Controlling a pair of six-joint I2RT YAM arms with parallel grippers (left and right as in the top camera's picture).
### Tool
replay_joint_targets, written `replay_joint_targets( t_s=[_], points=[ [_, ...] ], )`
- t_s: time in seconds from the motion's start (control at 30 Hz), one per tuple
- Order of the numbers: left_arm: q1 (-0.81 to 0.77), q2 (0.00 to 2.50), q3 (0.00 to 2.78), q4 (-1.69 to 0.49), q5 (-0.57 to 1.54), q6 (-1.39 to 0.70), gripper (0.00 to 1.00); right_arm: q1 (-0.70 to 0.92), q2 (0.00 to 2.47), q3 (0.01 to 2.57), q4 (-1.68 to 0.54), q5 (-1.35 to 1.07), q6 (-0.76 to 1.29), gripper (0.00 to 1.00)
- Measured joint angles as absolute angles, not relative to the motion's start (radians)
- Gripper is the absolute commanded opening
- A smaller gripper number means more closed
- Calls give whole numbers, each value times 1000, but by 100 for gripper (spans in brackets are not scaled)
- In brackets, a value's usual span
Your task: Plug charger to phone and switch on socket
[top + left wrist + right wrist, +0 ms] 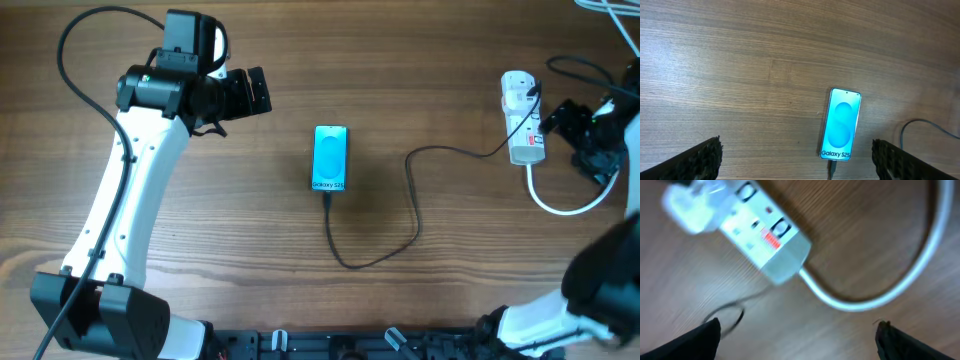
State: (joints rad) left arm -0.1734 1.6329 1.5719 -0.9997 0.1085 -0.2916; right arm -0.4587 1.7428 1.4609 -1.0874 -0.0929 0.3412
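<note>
The phone [330, 157] lies flat mid-table, cyan screen up, "Galaxy S25" at its near edge; it also shows in the left wrist view [841, 124]. The thin black charger cable [400, 225] has its tip at the phone's near edge and runs in a loop to the white socket strip [522, 118], where its plug sits. The strip is blurred in the right wrist view [757, 230], with a red mark lit. My left gripper [258, 91] is open and empty, left of the phone. My right gripper [580, 140] is open and empty, just right of the strip.
The strip's thick white cord [565, 205] curves out from its near end toward the right arm, also in the right wrist view [880, 292]. More cables lie at the table's top right corner [600, 15]. Bare wood surrounds the phone.
</note>
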Motion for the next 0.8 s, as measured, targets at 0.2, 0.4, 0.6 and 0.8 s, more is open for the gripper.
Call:
replay_joint_targets(
  t_s=[0.2,0.4,0.6,0.8],
  points=[
    [-173,1633,1572,-1003,108,-292,100,-277,1399,1326,-1092,-104,419,100],
    [-173,1633,1572,-1003,105,-292,100,-96,1115,1258,-1138,-112,457,100],
    [-173,1633,1572,-1003,104,-292,100,-79,945,1258,-1310,-131,467,100],
    [-174,1633,1572,-1003,104,-292,100,-78,941,1257,-1350,-135,468,100]
  ],
)
